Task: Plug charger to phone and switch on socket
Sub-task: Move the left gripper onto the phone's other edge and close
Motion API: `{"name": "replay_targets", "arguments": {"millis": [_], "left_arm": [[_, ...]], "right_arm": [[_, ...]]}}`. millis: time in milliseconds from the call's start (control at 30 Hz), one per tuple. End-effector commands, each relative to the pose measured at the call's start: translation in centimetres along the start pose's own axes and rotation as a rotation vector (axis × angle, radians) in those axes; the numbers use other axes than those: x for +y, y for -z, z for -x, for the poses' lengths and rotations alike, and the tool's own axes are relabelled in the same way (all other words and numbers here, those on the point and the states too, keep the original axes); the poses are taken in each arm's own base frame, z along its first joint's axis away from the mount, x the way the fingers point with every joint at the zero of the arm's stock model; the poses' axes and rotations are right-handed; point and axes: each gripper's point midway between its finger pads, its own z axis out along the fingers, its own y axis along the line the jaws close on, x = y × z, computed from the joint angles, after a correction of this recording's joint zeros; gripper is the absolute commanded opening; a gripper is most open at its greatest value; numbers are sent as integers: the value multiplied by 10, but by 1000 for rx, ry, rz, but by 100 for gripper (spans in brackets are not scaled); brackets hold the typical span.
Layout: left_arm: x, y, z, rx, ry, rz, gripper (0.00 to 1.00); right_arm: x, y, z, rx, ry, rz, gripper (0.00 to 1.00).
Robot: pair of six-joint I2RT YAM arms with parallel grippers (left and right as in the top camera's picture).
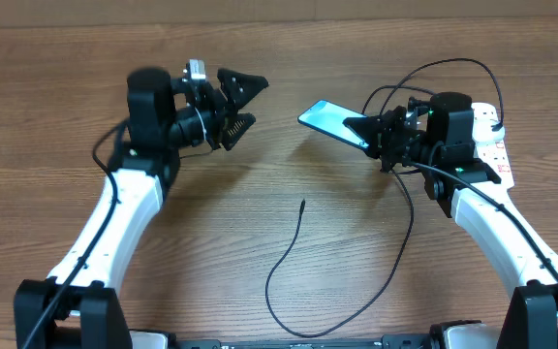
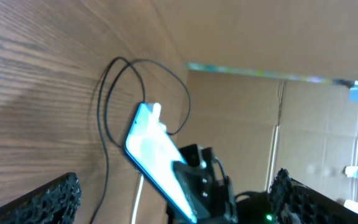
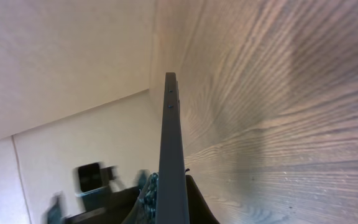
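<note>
Broadly, the wooden bench [image 1: 56,78] carries the white socket [image 1: 493,145] at its right edge, partly hidden under the right arm. The left gripper [image 1: 250,102] hovers toward the far left with its jaws spread wide and nothing between them, while the right gripper [image 1: 364,131], toward the far right, has its jaws pinching one end of the phone [image 1: 324,117], held tilted with its cyan screen showing. Thinnest of all, the charger [image 1: 281,267] loops past the right arm and down toward the near edge, its connector tip [image 1: 303,203] lying free mid-bench, well apart from the phone.
</note>
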Motion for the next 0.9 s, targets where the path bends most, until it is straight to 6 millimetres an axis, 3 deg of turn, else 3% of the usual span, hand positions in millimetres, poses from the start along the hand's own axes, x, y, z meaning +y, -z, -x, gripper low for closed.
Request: {"name": "replay_targets", "arguments": {"millis": [0, 133, 433, 600, 867], "left_arm": [[25, -4, -8, -25, 150, -17, 100], [19, -2, -5, -61, 139, -97, 100], [19, -2, -2, -77, 181, -105, 100], [31, -7, -7, -80, 229, -55, 100], [37, -17, -16, -95, 311, -21, 100]], "right_arm": [[23, -2, -11, 35, 42, 59, 4], [37, -7, -23, 59, 81, 105, 4], [44, -23, -48, 78, 83, 116, 4], [59, -27, -62, 94, 135, 172, 4], [60, -33, -73, 95, 149, 169, 4]]}}
